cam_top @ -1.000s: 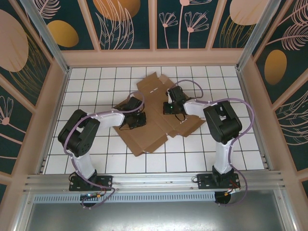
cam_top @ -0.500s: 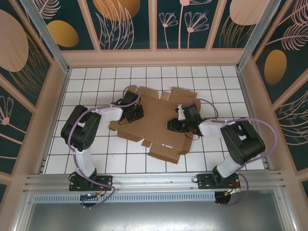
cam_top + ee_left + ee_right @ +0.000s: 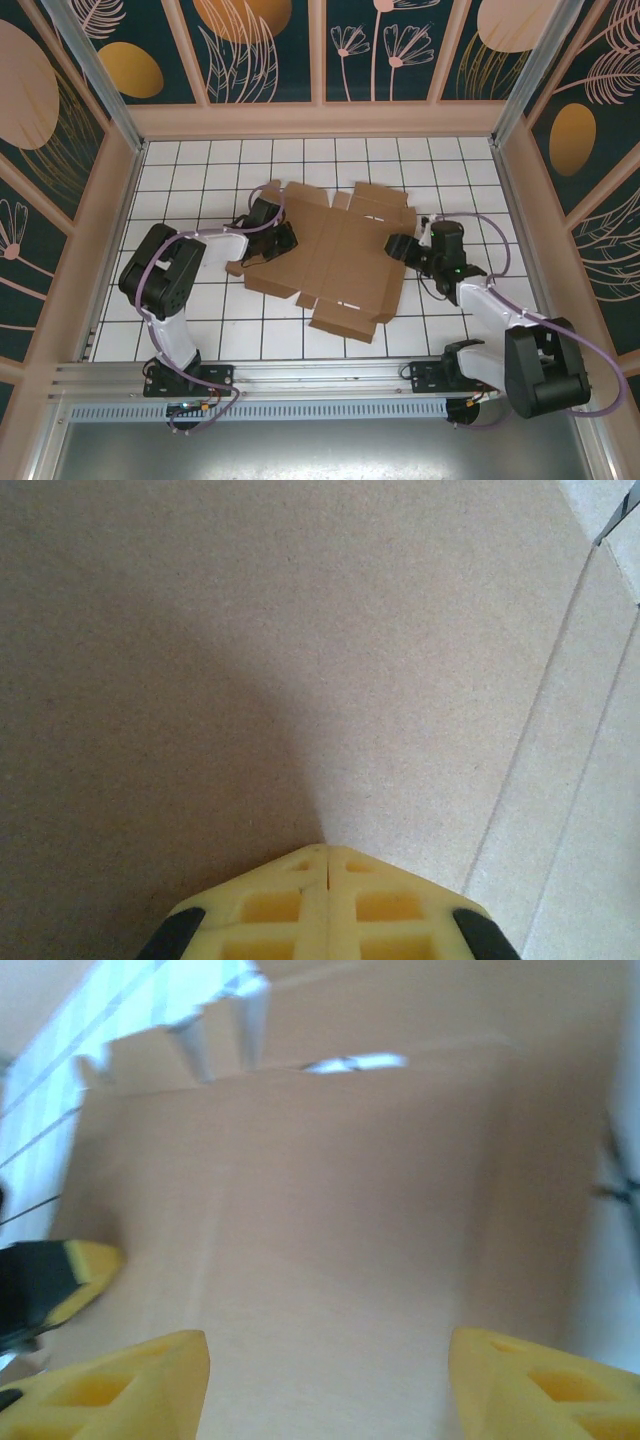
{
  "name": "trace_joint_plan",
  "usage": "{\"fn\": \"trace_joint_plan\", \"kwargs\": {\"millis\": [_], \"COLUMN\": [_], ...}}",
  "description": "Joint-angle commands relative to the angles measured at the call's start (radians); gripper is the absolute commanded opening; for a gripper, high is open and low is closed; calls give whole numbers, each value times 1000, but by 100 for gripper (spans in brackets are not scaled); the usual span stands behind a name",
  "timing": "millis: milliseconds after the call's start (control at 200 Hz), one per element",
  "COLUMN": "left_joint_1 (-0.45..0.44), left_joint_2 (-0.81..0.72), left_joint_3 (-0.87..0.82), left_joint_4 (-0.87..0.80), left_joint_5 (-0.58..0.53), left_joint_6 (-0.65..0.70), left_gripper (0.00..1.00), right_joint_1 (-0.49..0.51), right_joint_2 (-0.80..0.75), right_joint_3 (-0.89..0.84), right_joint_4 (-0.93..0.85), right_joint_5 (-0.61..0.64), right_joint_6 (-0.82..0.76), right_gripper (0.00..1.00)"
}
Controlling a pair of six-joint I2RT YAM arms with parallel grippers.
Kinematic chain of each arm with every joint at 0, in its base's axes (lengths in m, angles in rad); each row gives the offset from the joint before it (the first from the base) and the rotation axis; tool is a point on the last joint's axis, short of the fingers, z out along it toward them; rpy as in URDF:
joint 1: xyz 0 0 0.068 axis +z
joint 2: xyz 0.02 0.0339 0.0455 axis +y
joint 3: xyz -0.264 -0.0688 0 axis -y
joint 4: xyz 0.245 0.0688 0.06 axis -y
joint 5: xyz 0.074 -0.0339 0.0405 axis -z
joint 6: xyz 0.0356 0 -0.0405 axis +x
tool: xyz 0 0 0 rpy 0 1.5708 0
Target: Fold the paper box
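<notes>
The paper box (image 3: 340, 255) lies flat and unfolded on the white tiled floor, brown with flaps, slits and crease lines. My left gripper (image 3: 283, 240) rests on its left part. In the left wrist view that gripper (image 3: 326, 852) is shut, its yellow tips together against the cardboard (image 3: 300, 630) with nothing between them. My right gripper (image 3: 398, 246) is at the sheet's right edge, pointing left over it. In the right wrist view the right gripper (image 3: 328, 1370) is open above the cardboard (image 3: 330, 1190), its fingers (image 3: 150, 1380) wide apart and holding nothing.
Decorated walls (image 3: 320, 60) enclose the tiled floor (image 3: 200, 320) on three sides. An aluminium rail (image 3: 320, 375) runs along the near edge by the arm bases. Bare tiles lie in front of, behind and beside the cardboard.
The cardboard has turned and now lies flatter and squarer to the walls. My right arm has swung out to the right and its gripper has opened. The left gripper stayed shut on the sheet.
</notes>
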Motion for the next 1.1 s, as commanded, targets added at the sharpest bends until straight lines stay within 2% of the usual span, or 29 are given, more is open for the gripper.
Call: {"fn": "trace_joint_plan", "kwargs": {"millis": [0, 275, 395, 601, 701, 916, 1011, 1096], "left_joint_1": [0, 0, 0, 0, 0, 0, 0, 1], "left_joint_2": [6, -19, -39, -58, -62, -75, -81, -89], "left_joint_3": [-48, -88, -114, -160, -178, -205, -206, -210], "left_joint_4": [-101, -75, -66, -25, -3, 22, 22, 21], "left_joint_5": [13, 35, 37, 75, 96, 116, 115, 118], "left_joint_6": [-23, -46, -53, -63, -74, -85, -83, -84], "left_gripper": [0, 0, 0, 0, 0, 0, 0, 0], "right_joint_1": [-36, -61, -69, -68, -67, -68, -69, -68], "right_joint_2": [-32, 124, 171, 323, 388, 429, 428, 408], "right_joint_3": [-46, -66, -54, -33, -16, -18, -8, 17], "right_joint_4": [-7, 98, 99, 167, 193, 260, 240, 136], "right_joint_5": [17, -144, -163, -312, -355, -423, -408, -306], "right_joint_6": [28, 18, 35, 53, 57, 74, 66, 38], "right_gripper": [65, 62, 59, 54, 49, 37, 32, 31]}}
